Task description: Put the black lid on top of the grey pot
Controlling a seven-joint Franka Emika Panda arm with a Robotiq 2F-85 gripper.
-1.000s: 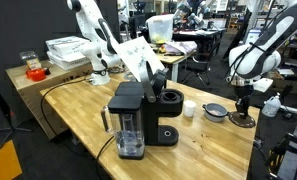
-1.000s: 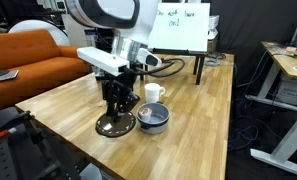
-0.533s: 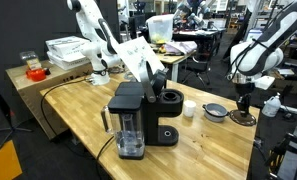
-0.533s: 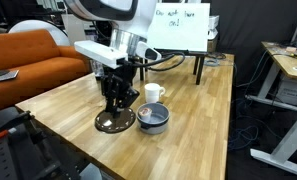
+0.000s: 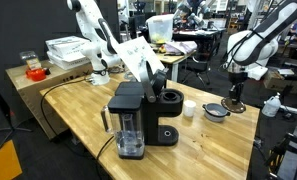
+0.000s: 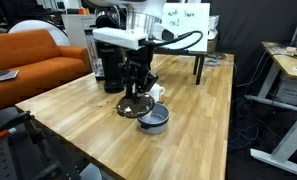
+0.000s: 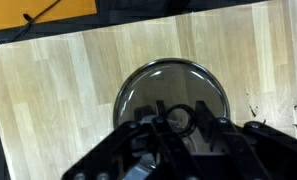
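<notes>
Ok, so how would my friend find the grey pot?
On the long wooden table stands a big black coffee machine, with a small white cup beside it. Just past the cup sits the grey pot, with the tool holding the black lid close by. Unlike the cup, it is low, round, metal and light grey inside.

White rounded arm [image 5: 256,42], black pincer [image 6: 136,98], looping black cable [image 6: 185,44]

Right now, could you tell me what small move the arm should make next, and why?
Probably shift sideways: the gripper holds the flat round black lid clear of the wooden table, beside the small grey metal pot, not yet over it.
</notes>
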